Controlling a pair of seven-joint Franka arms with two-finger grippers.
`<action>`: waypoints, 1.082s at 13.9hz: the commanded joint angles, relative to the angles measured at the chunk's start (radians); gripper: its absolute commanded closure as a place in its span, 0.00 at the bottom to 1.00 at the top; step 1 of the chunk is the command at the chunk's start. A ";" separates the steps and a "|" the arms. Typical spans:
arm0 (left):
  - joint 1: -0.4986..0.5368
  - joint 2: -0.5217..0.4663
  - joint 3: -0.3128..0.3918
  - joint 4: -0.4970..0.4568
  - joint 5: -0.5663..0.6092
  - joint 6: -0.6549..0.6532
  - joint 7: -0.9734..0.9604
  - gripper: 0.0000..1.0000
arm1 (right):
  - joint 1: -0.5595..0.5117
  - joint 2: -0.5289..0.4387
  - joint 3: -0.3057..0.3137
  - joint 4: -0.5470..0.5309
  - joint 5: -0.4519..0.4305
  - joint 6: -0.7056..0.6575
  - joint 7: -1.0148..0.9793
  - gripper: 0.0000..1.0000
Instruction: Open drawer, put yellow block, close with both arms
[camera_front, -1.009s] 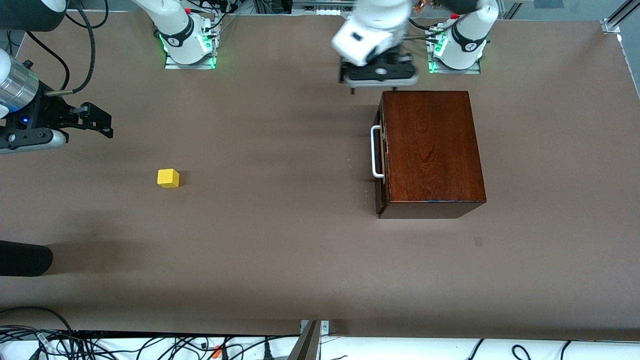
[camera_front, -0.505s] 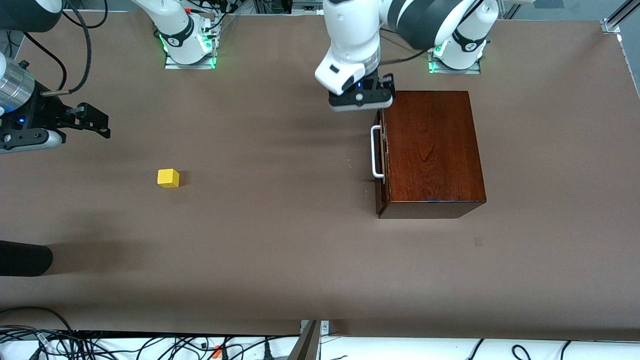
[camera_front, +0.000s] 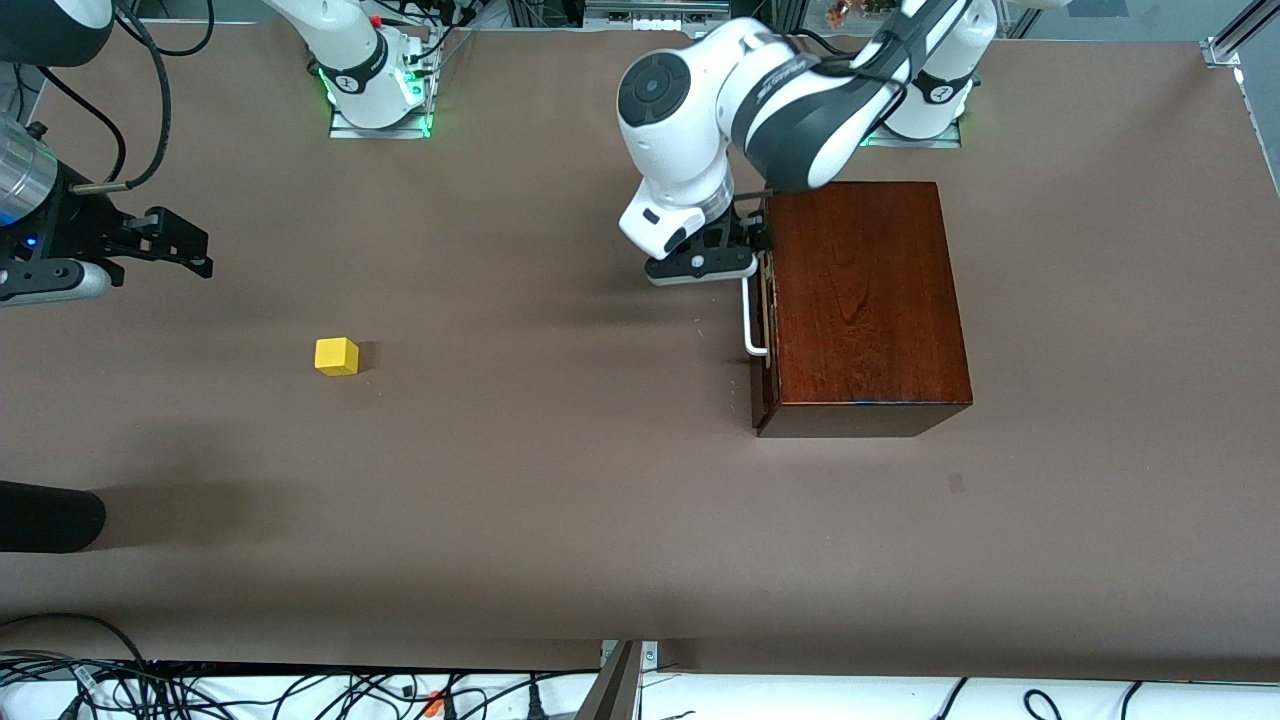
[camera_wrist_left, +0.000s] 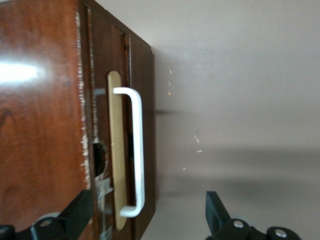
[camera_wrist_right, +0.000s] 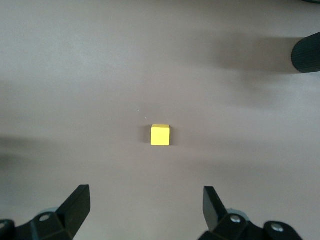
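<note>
The drawer (camera_front: 765, 300) is shut. The left hand (camera_wrist_left: 145, 220), fingers wide, hangs over its handle (camera_wrist_left: 135, 150), ready to grab and pull. The right hand (camera_wrist_right: 145, 212) waits wide above the yellow block (camera_front: 336, 356) on the tabletop (camera_front: 560, 500).

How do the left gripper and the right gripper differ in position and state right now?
The left gripper is down at the wooden box, its open fingers straddling the end of the drawer's white handle; the right gripper hangs at the right arm's end of the table, over the yellow block. The left is poised to grasp; the right only looks down on the yellow block from above. Both are open and empty.
</note>
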 joint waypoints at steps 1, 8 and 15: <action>-0.008 0.018 0.007 -0.034 0.052 0.046 -0.041 0.00 | -0.013 0.012 0.001 0.019 0.021 -0.004 -0.019 0.00; -0.001 0.072 0.007 -0.099 0.147 0.133 -0.092 0.00 | -0.016 0.012 0.001 0.021 0.022 -0.001 -0.019 0.00; 0.001 0.105 0.015 -0.120 0.189 0.173 -0.158 0.00 | -0.024 0.018 0.001 0.021 0.021 -0.001 -0.019 0.00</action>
